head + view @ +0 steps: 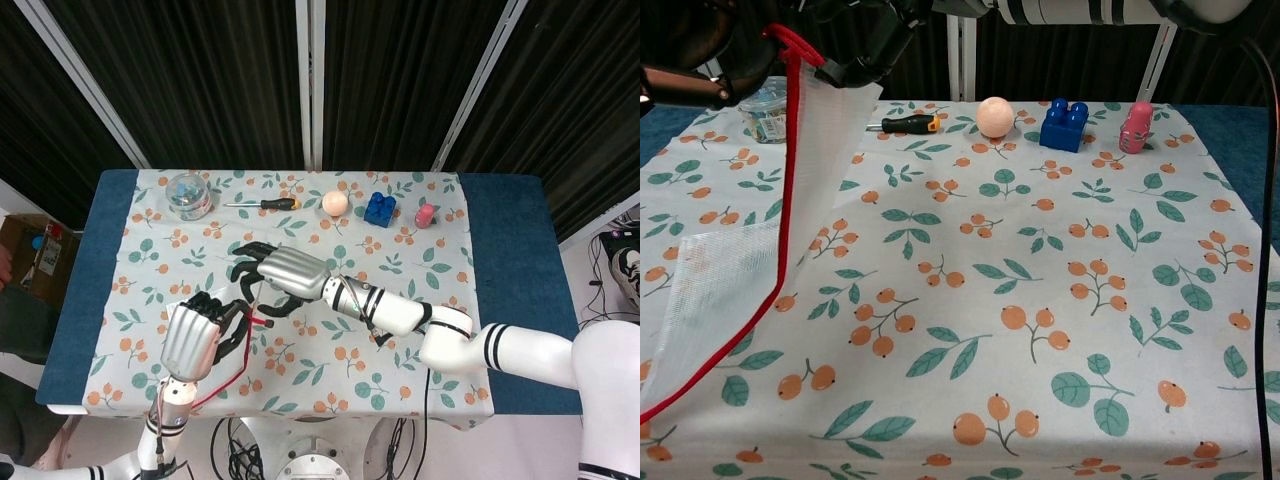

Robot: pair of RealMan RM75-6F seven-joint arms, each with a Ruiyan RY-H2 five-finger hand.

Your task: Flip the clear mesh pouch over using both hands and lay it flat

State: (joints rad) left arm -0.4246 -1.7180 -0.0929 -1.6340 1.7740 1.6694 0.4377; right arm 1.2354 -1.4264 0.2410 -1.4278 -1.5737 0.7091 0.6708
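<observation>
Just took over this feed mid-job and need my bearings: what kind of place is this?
Most likely a robot lab or test station, not a home. Black curtains on metal rails wall off the table, loose cables lie on the floor, and the cloth holds unrelated practice items like a screwdriver and a toy block.

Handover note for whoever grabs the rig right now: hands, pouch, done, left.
Left hand: holds the clear mesh pouch by its red-trimmed top edge, lifted off the table.
Right hand: reached across to the pouch's raised corner, fingers spread around it; a firm grip can't be confirmed from either view.
Pouch: near-left side of the floral cloth, upper part upright, lower part draped on the cloth.
Done: pouch picked up at one edge.
Left: secure the right hand's grip, turn the pouch over, lay it flat, release.
</observation>
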